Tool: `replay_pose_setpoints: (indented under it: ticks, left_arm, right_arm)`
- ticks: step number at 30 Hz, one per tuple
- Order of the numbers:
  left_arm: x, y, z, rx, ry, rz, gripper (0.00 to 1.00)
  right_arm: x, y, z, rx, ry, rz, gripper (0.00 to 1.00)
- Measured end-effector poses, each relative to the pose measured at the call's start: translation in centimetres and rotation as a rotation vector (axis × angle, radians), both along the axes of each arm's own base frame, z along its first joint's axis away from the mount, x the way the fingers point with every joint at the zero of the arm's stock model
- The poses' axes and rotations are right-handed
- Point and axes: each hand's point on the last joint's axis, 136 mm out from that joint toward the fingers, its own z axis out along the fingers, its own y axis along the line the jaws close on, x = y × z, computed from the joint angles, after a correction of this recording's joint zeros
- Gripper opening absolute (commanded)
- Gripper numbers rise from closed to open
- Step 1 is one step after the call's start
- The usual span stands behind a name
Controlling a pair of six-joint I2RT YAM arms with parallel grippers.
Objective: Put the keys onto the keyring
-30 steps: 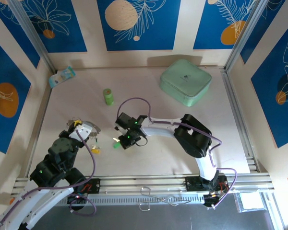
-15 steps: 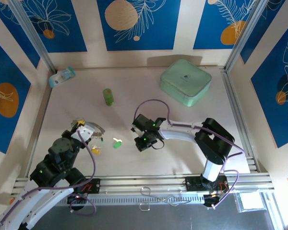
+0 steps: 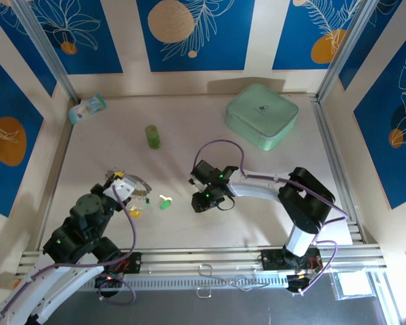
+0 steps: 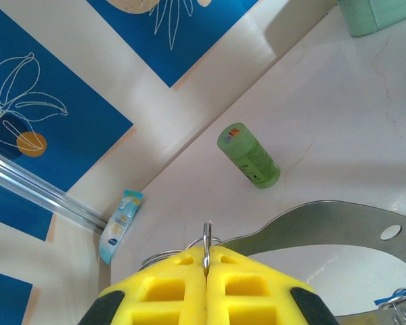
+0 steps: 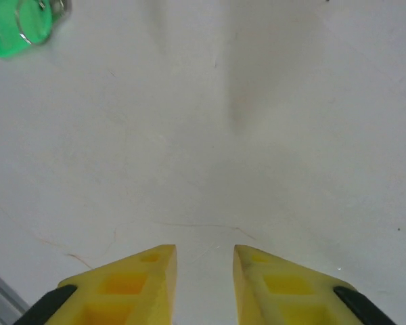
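Note:
My left gripper [image 3: 124, 187] is shut on the keyring [image 4: 207, 242], a thin silver wire loop pinched edge-on between the yellow fingers [image 4: 169, 288]. A curved flat metal tag [image 4: 325, 220] hangs off it to the right, with a bit of chain and a blue piece [image 4: 394, 298]. A green-headed key [image 3: 164, 202] lies on the table between the two grippers, and its head shows in the right wrist view [image 5: 17, 27]. Beside the left gripper lies a yellow-headed key [image 3: 135, 213]. My right gripper [image 3: 197, 204] is open over bare table, holding nothing [image 5: 204, 261].
A green cylindrical bottle [image 3: 152, 136] stands at the back middle, also in the left wrist view [image 4: 249, 156]. A mint green box [image 3: 261, 115] sits back right. A blue packet [image 3: 86, 108] lies at the back left wall. Purple cable [image 3: 216, 145] arcs over the right arm.
My right gripper has pulled away to the right from the green key, which stays on the table. The left gripper with the keyring shifted slightly right.

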Motion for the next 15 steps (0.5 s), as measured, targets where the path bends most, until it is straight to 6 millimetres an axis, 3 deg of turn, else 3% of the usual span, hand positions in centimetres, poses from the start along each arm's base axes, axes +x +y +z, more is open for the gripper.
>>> replay_pose_setpoints:
  ticks: [6, 15]
  left_arm:
    - [0.0, 0.0, -0.2, 0.005, 0.007, -0.002, 0.0]
    - [-0.1, -0.1, -0.3, 0.006, 0.01, -0.008, 0.0]
  right_arm:
    - [0.1, 0.2, 1.7, 0.043, -0.027, -0.014, 0.44]
    - [0.5, -0.3, 4.1, 0.11, -0.125, -0.036, 0.44]
